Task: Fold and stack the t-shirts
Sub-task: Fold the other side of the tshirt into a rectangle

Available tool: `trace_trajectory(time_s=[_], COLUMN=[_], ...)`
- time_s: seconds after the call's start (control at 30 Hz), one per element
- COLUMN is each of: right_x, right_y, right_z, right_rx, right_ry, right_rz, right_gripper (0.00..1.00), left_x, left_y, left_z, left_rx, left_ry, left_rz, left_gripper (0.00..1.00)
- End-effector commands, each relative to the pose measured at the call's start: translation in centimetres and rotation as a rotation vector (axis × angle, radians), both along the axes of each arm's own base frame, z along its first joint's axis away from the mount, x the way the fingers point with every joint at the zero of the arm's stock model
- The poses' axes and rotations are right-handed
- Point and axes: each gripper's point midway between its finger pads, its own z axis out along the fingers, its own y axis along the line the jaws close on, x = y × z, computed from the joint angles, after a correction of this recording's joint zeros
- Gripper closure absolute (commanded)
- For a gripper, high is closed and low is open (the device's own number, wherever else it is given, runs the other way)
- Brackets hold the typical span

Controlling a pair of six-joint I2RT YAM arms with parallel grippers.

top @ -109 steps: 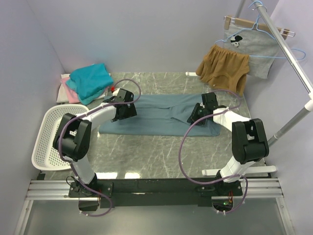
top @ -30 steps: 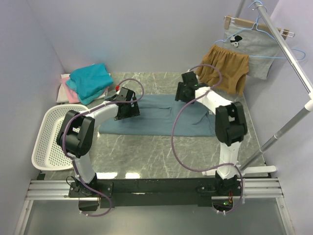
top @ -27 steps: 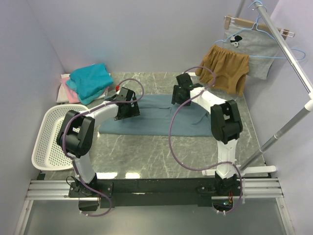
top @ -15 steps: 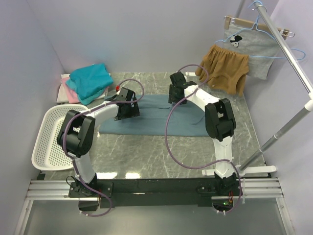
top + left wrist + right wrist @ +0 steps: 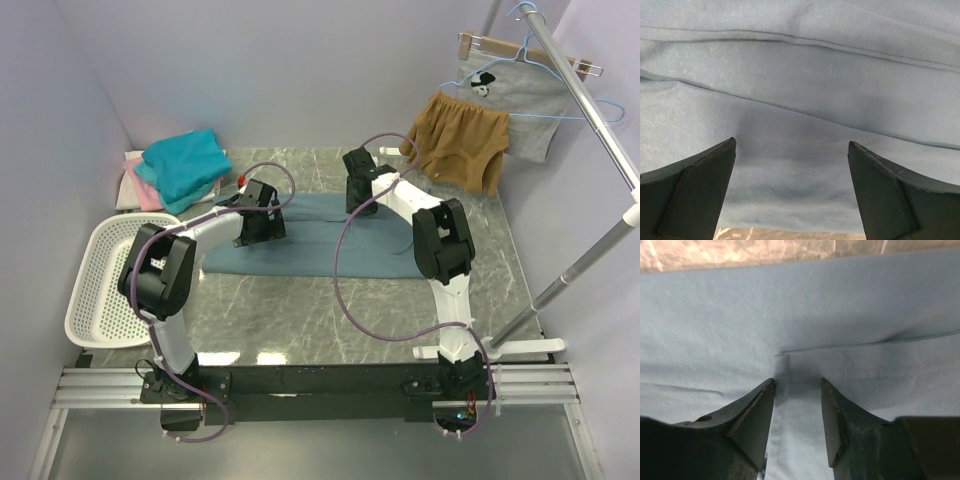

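A large grey-blue t-shirt (image 5: pixel 310 245) lies spread across the marble table. My left gripper (image 5: pixel 260 218) is open and hovers low over the shirt's left part. In the left wrist view (image 5: pixel 791 142) only cloth (image 5: pixel 800 75) lies between its wide-set fingers. My right gripper (image 5: pixel 357 188) is at the shirt's far edge near the middle. In the right wrist view (image 5: pixel 797 381) its jaws stand narrow, with a stitched hem fold of the shirt (image 5: pixel 715 315) just beyond their tips. A teal t-shirt (image 5: pixel 185 160) lies on pink (image 5: pixel 141 186) and white ones at the back left.
A white mesh basket (image 5: pixel 100 280) stands at the left edge. Mustard-brown shorts (image 5: pixel 455 140) and a grey cartoon-print garment (image 5: pixel 520 95) hang on hangers from a metal rack pole (image 5: pixel 590 110) at the back right. Purple cables loop over both arms.
My right gripper has moved left and toward the back across the shirt, drawing the shirt's right end inward. The left arm has barely moved.
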Motion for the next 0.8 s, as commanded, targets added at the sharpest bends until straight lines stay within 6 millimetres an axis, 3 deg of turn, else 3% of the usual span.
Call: trace_trajectory(time_s=[0.0, 0.1, 0.17, 0.4, 0.67, 0.77], right_x=[1.1, 1.2, 1.3, 0.9, 0.5, 0.4], right_y=[0.6, 0.9, 1.3, 2.5, 3.4, 2.8], right_z=[1.6, 2.2, 2.6, 3.0, 4.0, 3.4], right_rx=[-0.006, 0.009, 0.014, 0.046, 0.070, 0.040], right_ry=[-0.045, -0.070, -0.081, -0.078, -0.106, -0.097], right_rz=[0.008, 0.020, 0.035, 0.064, 0.080, 0.063], right_gripper=[0.62, 0.83, 0.90, 1.00, 1.00, 0.80], left_x=[1.2, 1.1, 1.2, 1.0, 1.1, 1.1], left_y=[-0.3, -0.3, -0.4, -0.4, -0.4, -0.4], left_z=[0.9, 0.8, 0.8, 0.5, 0.5, 0.4], left_rx=[0.009, 0.009, 0.007, 0.009, 0.011, 0.008], left_ry=[-0.040, -0.037, -0.036, -0.028, -0.027, -0.026], left_rz=[-0.008, -0.009, -0.009, -0.011, -0.011, -0.012], left_gripper=[0.01, 0.01, 0.01, 0.01, 0.01, 0.01])
